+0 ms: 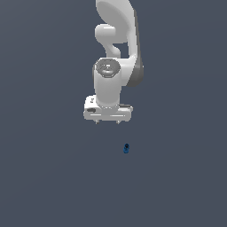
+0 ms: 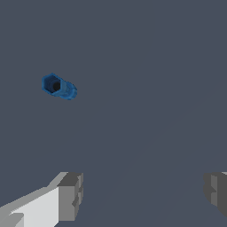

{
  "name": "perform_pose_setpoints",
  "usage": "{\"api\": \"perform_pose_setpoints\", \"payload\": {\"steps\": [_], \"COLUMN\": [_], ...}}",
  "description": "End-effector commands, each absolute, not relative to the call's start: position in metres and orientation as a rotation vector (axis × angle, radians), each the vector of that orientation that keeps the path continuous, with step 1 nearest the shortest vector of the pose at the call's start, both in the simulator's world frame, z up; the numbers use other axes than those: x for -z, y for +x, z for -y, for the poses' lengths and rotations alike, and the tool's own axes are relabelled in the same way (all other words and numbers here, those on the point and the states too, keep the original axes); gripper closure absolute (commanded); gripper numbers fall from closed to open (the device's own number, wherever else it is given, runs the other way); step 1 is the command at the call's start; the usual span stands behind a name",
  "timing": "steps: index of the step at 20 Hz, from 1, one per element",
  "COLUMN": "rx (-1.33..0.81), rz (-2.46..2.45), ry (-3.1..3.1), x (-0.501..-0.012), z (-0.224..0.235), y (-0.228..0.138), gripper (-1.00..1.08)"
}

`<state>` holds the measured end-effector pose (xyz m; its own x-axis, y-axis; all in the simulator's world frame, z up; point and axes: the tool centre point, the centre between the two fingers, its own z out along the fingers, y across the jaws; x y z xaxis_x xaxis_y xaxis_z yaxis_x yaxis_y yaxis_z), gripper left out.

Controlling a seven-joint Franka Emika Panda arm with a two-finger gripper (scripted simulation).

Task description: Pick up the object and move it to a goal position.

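Note:
The object (image 1: 126, 148) is a tiny blue thing with a dark top, standing on the grey floor below and to the exterior view's right of the arm. In the wrist view it (image 2: 58, 87) shows as a small blue hollow piece with a dark opening. My white gripper (image 1: 108, 121) hangs well above it, pointing down, with nothing between its fingers. In the wrist view the gripper (image 2: 144, 195) is open, its two grey pads (image 2: 71, 196) far apart, and the object lies away from the gap between them.
The floor (image 1: 44, 177) is a plain dark grey surface all around. The white arm (image 1: 116, 53) rises toward the top of the exterior view.

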<state>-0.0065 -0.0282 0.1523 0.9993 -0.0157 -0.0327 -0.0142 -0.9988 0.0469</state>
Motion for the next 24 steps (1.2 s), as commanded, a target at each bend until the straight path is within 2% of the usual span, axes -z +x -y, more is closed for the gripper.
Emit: {"api": "perform_pose_setpoints", "payload": {"steps": [1, 15, 24], "rx": [0.051, 0.054, 0.042], "rz": [0.023, 0.013, -0.073], "ry": [3.094, 3.088, 3.094], "x": [-0.152, -0.152, -0.139], "z": [0.028, 0.031, 0.009], "y": [-0.007, -0.003, 0.02], "gripper": [-0.92, -0.92, -0.92]}}
